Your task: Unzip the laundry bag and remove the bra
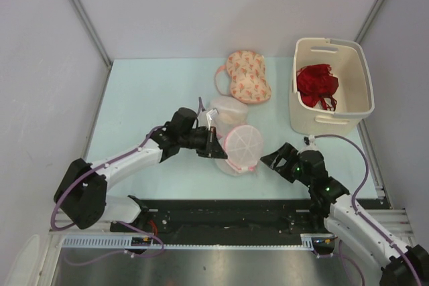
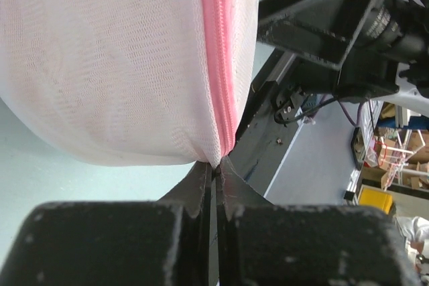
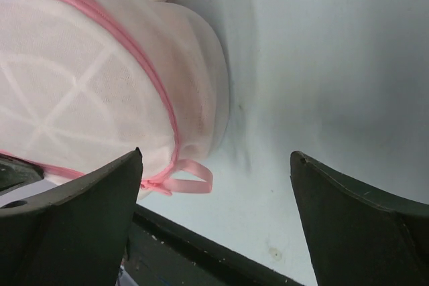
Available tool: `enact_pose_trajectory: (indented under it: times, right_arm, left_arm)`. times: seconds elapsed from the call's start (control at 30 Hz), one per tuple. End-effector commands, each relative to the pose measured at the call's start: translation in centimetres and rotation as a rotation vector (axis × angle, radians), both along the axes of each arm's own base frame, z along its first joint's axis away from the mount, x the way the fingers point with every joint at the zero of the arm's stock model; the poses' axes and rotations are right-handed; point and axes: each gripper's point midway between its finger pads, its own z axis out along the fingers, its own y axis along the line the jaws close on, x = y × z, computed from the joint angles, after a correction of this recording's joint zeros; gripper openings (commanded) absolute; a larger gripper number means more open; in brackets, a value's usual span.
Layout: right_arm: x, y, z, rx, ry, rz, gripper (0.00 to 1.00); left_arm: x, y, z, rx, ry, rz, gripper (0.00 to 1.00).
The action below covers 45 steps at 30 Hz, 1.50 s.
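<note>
Unzipping barely begun, I judge: right hand (image 1: pixel 276 160) spread just short of the pink pull loop (image 3: pixel 194 177), which it must next pinch and draw round the rim; beyond, laundry bag (image 1: pixel 242 144) tipped up on the table (image 1: pixel 147 92), left hand (image 2: pixel 216 164) pinching its zipper trim, bra not discernible.

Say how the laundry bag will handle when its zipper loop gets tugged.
The laundry bag is thin mesh, so probably floppy and light. Its dome holds shape, suggesting padding inside. The left gripper pinches its seam, so it likely won't slide.
</note>
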Motion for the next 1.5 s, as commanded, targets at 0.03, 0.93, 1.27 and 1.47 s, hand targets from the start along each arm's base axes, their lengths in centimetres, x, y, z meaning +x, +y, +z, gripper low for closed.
enact_pose_trajectory:
  times: [0.03, 0.93, 1.27, 1.47]
  right_arm:
    - [1.2, 1.8, 3.4, 0.170, -0.130, 0.091, 0.91]
    - [3.4, 3.9, 4.4, 0.225, -0.223, 0.157, 0.29]
    - [3.9, 2.9, 4.7, 0.180, -0.135, -0.018, 0.00]
    - [3.5, 3.3, 3.4, 0.194, -0.048, -0.078, 0.00]
  left_arm:
    - [-0.6, -0.2, 0.8, -0.058, -0.028, -0.076, 0.00]
    - [2.1, 0.1, 0.2, 0.064, -0.074, -0.107, 0.13]
    - [3.1, 4.5, 3.7, 0.171, -0.125, 0.227, 1.00]
    - [-1.5, 1.3, 2.9, -0.045, 0.084, 0.243, 0.93]
